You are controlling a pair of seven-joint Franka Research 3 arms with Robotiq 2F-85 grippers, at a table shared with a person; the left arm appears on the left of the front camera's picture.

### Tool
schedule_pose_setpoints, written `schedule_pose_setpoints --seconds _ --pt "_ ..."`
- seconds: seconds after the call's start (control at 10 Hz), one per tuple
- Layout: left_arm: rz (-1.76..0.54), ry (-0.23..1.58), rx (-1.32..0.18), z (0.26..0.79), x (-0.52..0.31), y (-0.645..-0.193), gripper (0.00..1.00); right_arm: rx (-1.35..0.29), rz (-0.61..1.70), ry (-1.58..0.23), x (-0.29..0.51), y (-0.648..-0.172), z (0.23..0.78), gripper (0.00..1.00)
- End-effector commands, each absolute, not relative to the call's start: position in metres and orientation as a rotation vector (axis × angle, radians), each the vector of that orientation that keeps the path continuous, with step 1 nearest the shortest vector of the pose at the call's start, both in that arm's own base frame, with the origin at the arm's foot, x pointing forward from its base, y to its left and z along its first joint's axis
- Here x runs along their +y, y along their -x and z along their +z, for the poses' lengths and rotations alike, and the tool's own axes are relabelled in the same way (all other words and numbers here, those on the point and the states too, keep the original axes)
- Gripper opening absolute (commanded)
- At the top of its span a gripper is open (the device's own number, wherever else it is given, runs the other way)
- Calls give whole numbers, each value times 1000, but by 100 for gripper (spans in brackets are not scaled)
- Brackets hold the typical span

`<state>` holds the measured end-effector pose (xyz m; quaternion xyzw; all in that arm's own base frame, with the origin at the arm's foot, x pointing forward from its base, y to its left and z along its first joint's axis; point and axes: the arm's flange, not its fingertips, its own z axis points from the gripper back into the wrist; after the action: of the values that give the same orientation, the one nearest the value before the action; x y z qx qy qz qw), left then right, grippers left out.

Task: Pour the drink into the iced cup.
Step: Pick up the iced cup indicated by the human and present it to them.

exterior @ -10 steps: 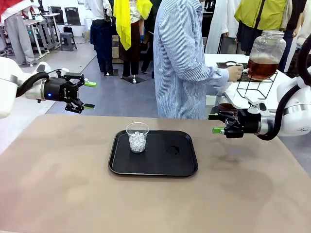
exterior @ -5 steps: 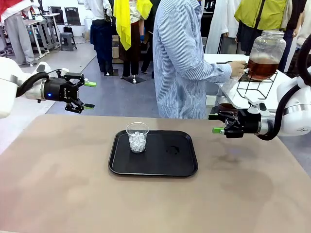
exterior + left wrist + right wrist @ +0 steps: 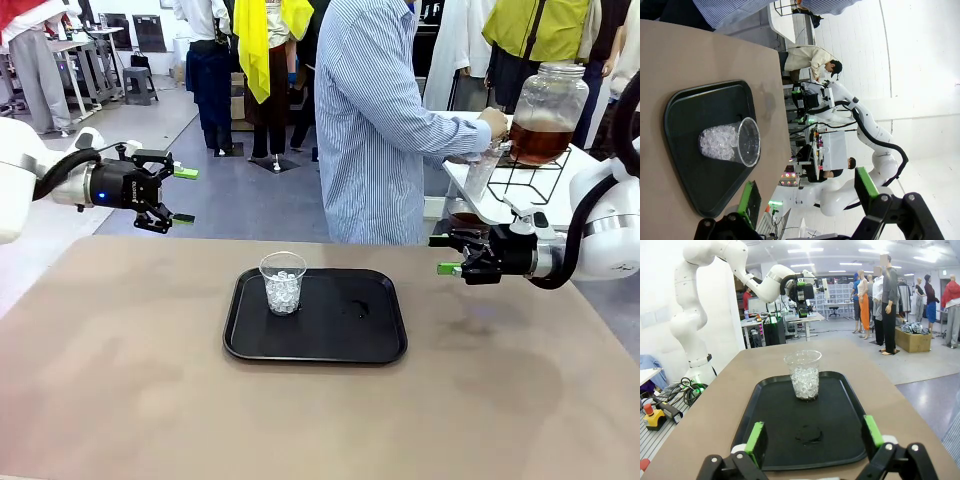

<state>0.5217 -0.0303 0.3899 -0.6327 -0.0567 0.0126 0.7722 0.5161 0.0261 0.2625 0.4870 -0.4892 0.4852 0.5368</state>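
One iced cup (image 3: 283, 283) stands upright, long axis vertical, on the left half of one black tray (image 3: 370, 340) at mid-tabletop (image 3: 150, 400). The drink (image 3: 538, 142) sits in one glass jar (image 3: 548, 100) on a wire stand, on a side table beyond the tabletop's far right corner, with a person's hand (image 3: 493, 122) at it. The left gripper (image 3: 185, 195) hovers over the far left edge and the right gripper (image 3: 443, 254) over the right edge, each with jaws fully spread and empty, both pointing inward at the cup. Judged from this layout, the right arm is nearer the drink; the cup lies roughly between the two.
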Motion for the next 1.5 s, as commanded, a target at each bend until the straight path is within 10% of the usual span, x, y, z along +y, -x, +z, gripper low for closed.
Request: schedule_pose_setpoints --seconds 0.0,1.4 --pt "27 1369 -127 391 -31 -522 100 -1161 1155 -1160 27 -517 265 100" --pt "27 1369 -127 391 -31 -522 100 -1161 1155 -1160 27 -517 265 100"
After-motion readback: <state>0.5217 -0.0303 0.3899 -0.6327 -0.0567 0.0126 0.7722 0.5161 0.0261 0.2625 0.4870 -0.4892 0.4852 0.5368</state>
